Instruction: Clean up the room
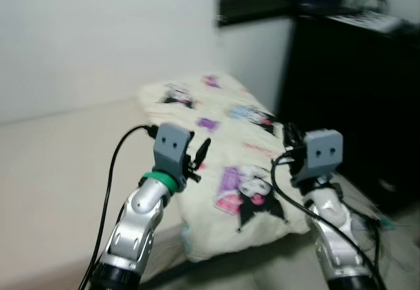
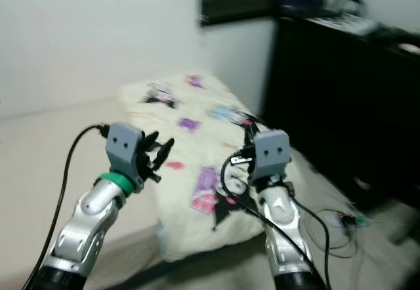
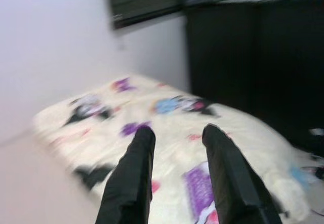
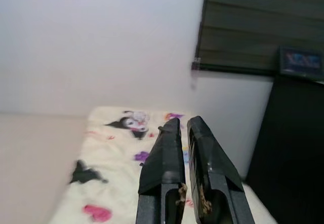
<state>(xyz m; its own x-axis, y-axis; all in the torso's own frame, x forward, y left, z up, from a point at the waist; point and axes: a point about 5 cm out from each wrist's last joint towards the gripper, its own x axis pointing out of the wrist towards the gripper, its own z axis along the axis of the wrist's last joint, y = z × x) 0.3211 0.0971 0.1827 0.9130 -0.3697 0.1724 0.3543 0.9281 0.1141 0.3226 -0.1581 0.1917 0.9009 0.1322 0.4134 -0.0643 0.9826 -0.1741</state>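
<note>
Blanket (image 1: 223,172) edge below raised claws, left claw (image 3: 174,133) parted, right claw (image 4: 183,125) seemingly closed, both empty

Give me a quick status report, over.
Left gripper open, empty, raised over the cartoon-print blanket. Right gripper shut, empty, above it too. Blanket lies spread on the bed. Black cabinet alongside.

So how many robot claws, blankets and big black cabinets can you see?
Grippers: 2, left gripper and right gripper
Cartoon-print blanket: 1
Black cabinet: 1
Total: 4
</note>
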